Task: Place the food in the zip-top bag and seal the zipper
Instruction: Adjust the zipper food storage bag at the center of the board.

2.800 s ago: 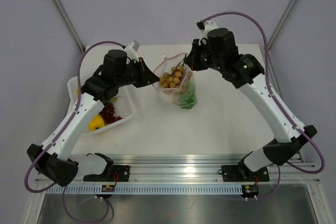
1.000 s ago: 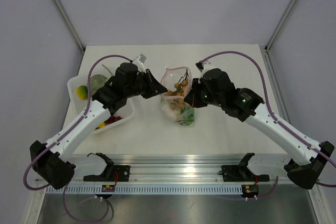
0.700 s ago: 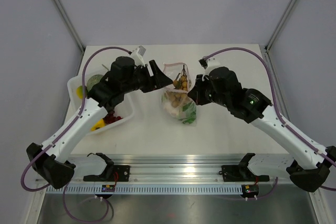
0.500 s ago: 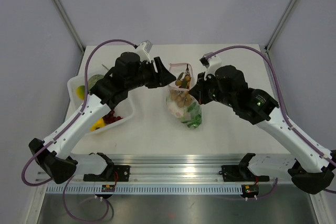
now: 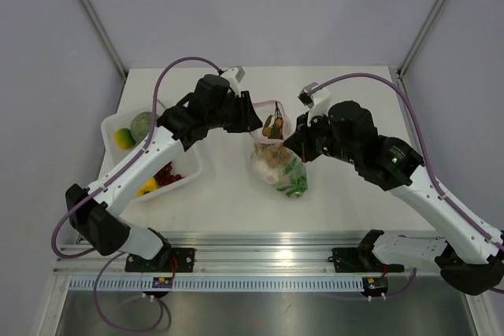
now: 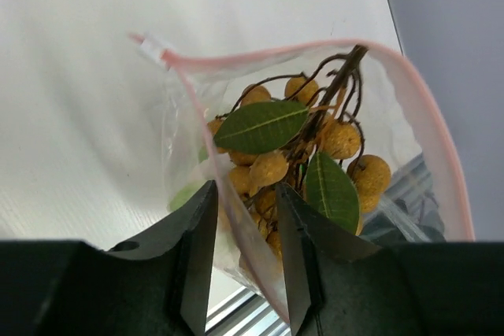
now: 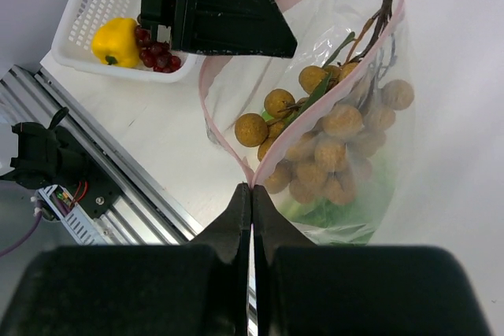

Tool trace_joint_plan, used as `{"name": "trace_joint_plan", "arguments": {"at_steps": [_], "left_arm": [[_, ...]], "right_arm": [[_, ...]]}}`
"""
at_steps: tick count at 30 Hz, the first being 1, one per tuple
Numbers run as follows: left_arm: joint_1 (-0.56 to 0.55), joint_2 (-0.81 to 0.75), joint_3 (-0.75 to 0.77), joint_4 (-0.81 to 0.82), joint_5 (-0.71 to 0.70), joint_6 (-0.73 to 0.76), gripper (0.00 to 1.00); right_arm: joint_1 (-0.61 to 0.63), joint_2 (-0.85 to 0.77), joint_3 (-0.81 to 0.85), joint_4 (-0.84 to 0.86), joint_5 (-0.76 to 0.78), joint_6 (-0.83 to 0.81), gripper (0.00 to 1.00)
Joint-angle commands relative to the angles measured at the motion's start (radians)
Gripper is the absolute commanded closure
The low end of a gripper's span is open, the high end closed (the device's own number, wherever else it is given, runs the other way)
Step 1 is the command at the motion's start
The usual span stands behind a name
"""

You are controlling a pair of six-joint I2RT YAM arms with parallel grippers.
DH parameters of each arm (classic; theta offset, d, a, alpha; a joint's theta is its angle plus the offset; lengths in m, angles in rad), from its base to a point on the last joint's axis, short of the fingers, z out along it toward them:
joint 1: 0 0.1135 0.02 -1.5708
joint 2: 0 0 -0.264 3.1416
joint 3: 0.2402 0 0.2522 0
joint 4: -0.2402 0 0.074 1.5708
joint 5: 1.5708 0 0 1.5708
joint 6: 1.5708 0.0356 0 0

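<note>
The clear zip-top bag [image 5: 279,167] stands at mid-table, held up by its mouth. It holds a bunch of tan-brown balls [image 7: 339,127] with green leaves, over green lettuce [image 7: 331,210]. My right gripper [image 7: 252,188] is shut on the end of the pink zipper [image 6: 315,45], where the two sides meet. My left gripper [image 6: 246,194] is open, with its jaws either side of one bag wall, just below the mouth. The mouth gapes open between the two grippers. In the top view the left gripper [image 5: 258,122] is at the bag's far left and the right gripper [image 5: 290,145] at its right.
A white tray [image 5: 189,175] sits left of the bag. It holds dark red grapes [image 5: 164,172], a yellow piece [image 5: 146,186], a yellow-green ball [image 5: 122,138] and a green round thing [image 5: 143,123]. A metal rail runs along the table's near edge.
Both grippers and the bag have shifted right and toward the near edge. The left gripper has slid in closer to the bag's mouth. The right arm has come forward.
</note>
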Motion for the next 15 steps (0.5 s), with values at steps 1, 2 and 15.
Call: {"name": "trace_joint_plan", "arguments": {"at_steps": [1, 2, 15], "left_arm": [[0.000, 0.012, 0.066, 0.018, -0.006, 0.038, 0.67], [0.000, 0.013, 0.071, 0.014, -0.008, 0.040, 0.79], [-0.002, 0.043, 0.388, -0.066, -0.005, 0.037, 1.00]], "right_arm": [[0.008, -0.033, 0.008, 0.026, -0.021, -0.026, 1.00], [0.009, -0.038, 0.005, 0.020, -0.022, -0.027, 1.00], [-0.145, 0.014, 0.237, 0.025, 0.135, -0.168, 1.00]]}}
